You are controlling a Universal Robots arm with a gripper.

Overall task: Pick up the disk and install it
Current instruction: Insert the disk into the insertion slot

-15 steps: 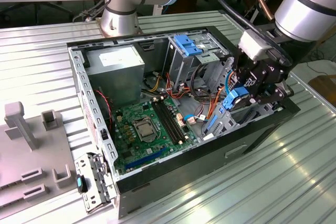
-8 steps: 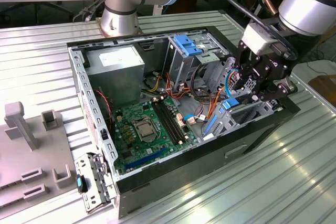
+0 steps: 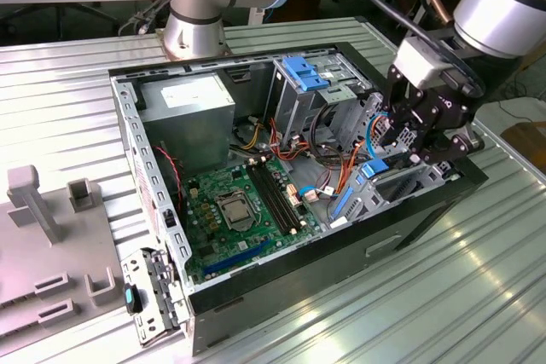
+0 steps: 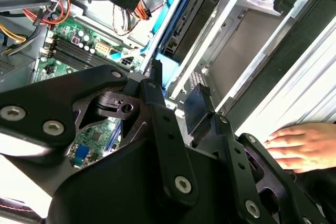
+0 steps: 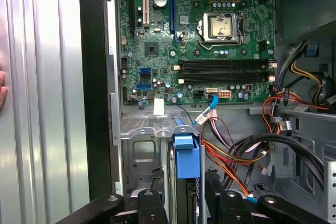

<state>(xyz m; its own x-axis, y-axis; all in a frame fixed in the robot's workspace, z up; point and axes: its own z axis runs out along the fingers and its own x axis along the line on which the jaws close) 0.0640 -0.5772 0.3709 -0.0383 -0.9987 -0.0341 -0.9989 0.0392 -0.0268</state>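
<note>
The disk (image 3: 373, 175), dark grey in its blue carrier frame, stands on edge in the metal drive bay at the corner of the open computer case on the exterior view's right. My gripper (image 3: 399, 144) hangs just above it. In the first wrist view the carrier's blue end (image 5: 187, 156) lies between my two black fingers (image 5: 157, 184), which stand apart on either side of it with a small gap. In the second wrist view the disk (image 4: 188, 18) runs away from my gripper (image 4: 176, 95) down into the bay. The gripper is partly open.
Orange, red and blue cables (image 5: 236, 150) crowd the bay beside the disk. The green motherboard (image 3: 235, 210) and grey power supply (image 3: 188, 117) fill the case. A light-blue latch (image 3: 303, 70) tops the cage. A hand (image 4: 302, 145) rests on the table outside the case wall.
</note>
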